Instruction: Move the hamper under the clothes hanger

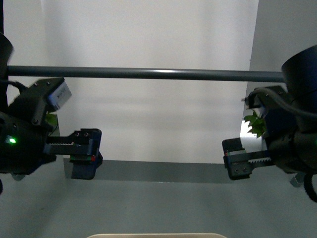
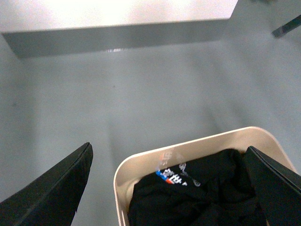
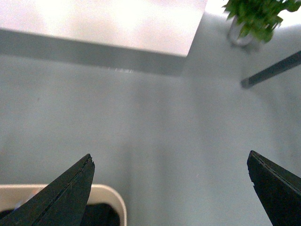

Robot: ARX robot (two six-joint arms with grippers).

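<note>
The clothes hanger's dark grey horizontal bar [image 1: 148, 73] runs across the front view above both arms. The beige hamper shows only as a sliver of rim [image 1: 156, 235] at the bottom edge. My left gripper [image 1: 86, 148] and right gripper [image 1: 237, 161] are both open and empty, held up in the air apart from each other. In the left wrist view the open gripper [image 2: 169, 147] hangs above the hamper's rim [image 2: 141, 162], which holds black clothes [image 2: 202, 188]. In the right wrist view the open gripper [image 3: 170, 155] is over bare floor, with the hamper's corner [image 3: 113, 195] beside one finger.
A white wall with a grey baseboard [image 1: 158, 171] stands ahead. A potted green plant [image 3: 256, 16] sits on the floor near a dark rack leg [image 3: 273, 70]. Another dark leg end [image 2: 287, 27] shows in the left wrist view. The floor is grey.
</note>
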